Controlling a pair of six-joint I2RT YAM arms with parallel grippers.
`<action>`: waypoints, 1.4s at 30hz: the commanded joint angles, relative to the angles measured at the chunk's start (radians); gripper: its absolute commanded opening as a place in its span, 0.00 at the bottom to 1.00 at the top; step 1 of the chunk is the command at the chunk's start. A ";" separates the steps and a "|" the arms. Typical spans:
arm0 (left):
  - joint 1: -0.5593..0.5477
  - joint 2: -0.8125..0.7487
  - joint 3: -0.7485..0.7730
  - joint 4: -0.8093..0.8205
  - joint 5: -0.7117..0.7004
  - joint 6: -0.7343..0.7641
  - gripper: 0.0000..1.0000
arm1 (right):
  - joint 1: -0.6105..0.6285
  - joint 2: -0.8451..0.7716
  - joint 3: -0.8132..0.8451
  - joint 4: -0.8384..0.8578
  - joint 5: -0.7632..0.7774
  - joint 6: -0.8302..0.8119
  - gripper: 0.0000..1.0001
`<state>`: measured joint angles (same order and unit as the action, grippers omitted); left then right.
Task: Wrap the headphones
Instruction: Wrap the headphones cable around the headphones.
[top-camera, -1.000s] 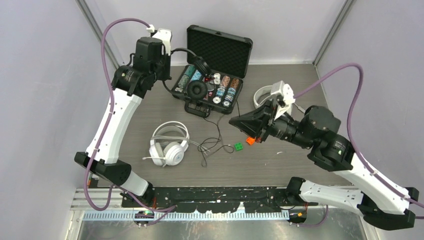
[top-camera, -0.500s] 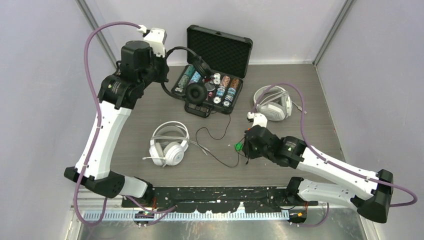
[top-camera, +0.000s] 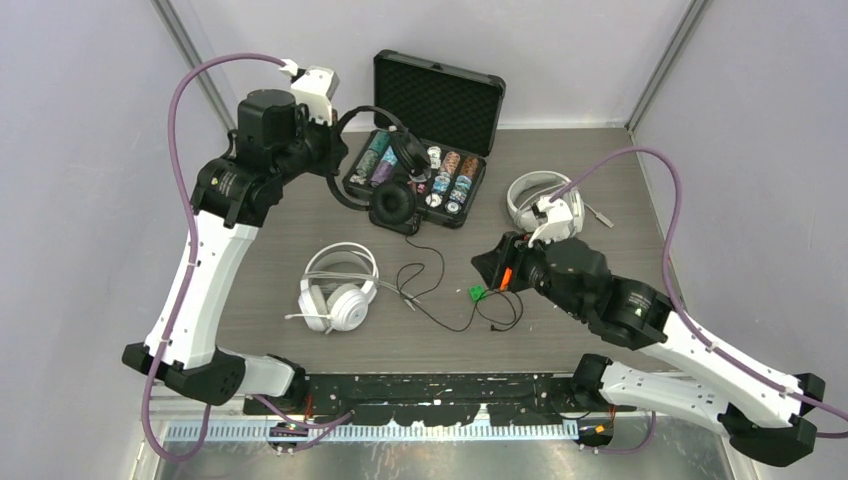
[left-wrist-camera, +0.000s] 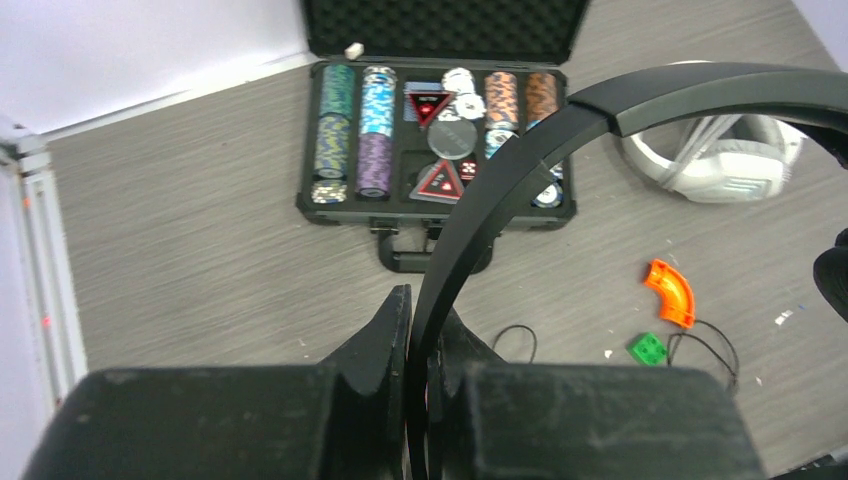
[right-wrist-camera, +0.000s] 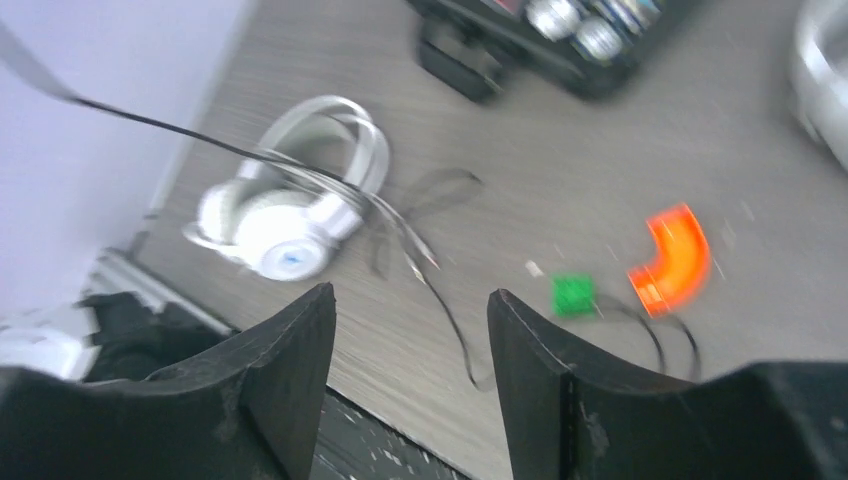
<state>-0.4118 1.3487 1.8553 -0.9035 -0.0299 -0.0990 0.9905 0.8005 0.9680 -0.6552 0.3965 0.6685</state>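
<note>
The left tool (left-wrist-camera: 421, 318) is pinched tight on the headband of the black headphones (top-camera: 392, 203), gripping the thin band edge-on between its two fingers. This pair is held up over the open chip case (top-camera: 440, 98) at the far edge of the bench (top-camera: 300, 225). The headband is a slim matte black arch. One round padded ear cup hangs at the near rim of the case, and the other sits above the rows of chips. Whether the lower cup touches the case I cannot tell. The thin black cable (top-camera: 437, 290) drops from the lower cup and wanders across the middle of the bench. It ends in a loose loop just beside a green block (top-camera: 478, 293).

The right tool (right-wrist-camera: 408, 300) stands wide and holds nothing, above the orange curved piece (right-wrist-camera: 672, 258) and the cable loop, toward the near edge.

The near white headphones (top-camera: 338, 290) lie flat left of the bench's middle, large and glossy. Their cups point to the near edge, and a pale cable trails right toward the black one. The far white headphones (top-camera: 538, 198) lie toward the far right corner, partly hidden by the right wrist, well apart from the other pairs
</note>
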 joint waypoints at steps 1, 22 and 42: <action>0.004 -0.046 0.010 0.037 0.137 -0.053 0.00 | -0.001 -0.024 -0.060 0.541 -0.256 -0.400 0.64; 0.004 -0.083 0.036 0.057 0.341 -0.173 0.00 | 0.000 0.176 -0.133 0.897 -0.737 -0.840 0.69; 0.004 -0.109 0.026 0.130 0.499 -0.280 0.00 | 0.000 0.212 -0.216 1.072 -0.696 -0.731 0.19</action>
<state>-0.4118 1.2739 1.8641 -0.8532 0.4210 -0.3393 0.9905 1.0172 0.7517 0.3218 -0.3119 -0.0776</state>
